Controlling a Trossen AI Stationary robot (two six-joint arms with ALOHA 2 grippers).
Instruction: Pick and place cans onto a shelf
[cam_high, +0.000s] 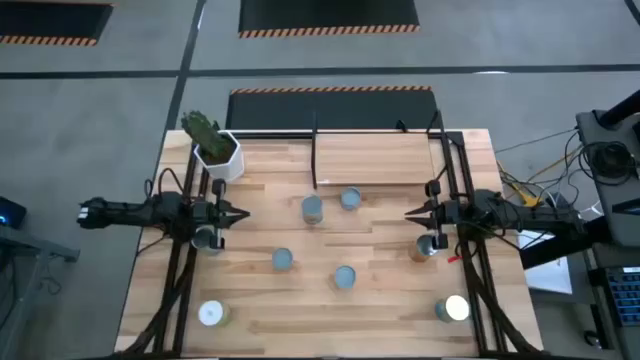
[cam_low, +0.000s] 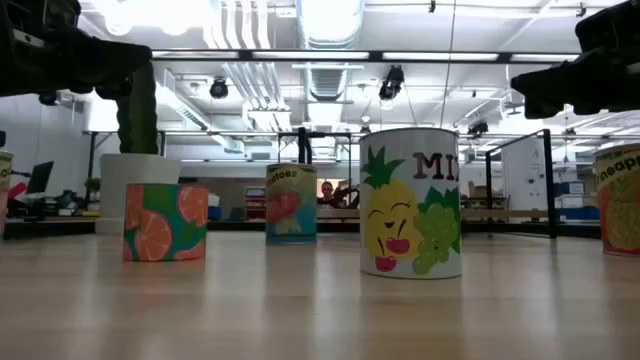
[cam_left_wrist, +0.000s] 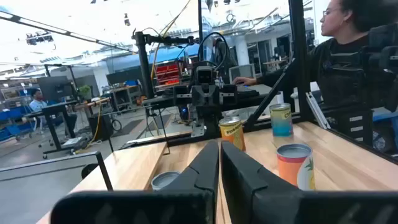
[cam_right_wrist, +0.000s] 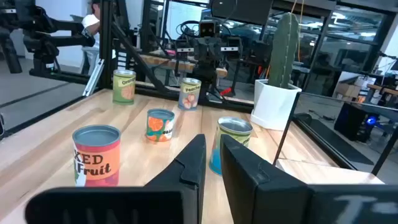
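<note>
Several cans stand upright on the wooden table: two (cam_high: 312, 208) (cam_high: 350, 199) in front of the shelf (cam_high: 375, 158), two more in the middle (cam_high: 283, 259) (cam_high: 345, 276), one at each near corner (cam_high: 210, 314) (cam_high: 452, 309). One can (cam_high: 207, 237) stands just beside my left arm's wrist and another (cam_high: 428, 246) beside my right one. My left gripper (cam_high: 243, 214) (cam_left_wrist: 219, 146) hovers level at the table's left, shut, pointing right. My right gripper (cam_high: 409, 214) (cam_right_wrist: 211, 140) faces it from the right, shut, holding nothing.
A white pot with a cactus (cam_high: 218, 150) stands at the far left corner beside the shelf. Black frame rails (cam_high: 462, 190) run along both table sides. A person (cam_left_wrist: 348, 56) sits beyond the right edge. A can stands between the two grippers.
</note>
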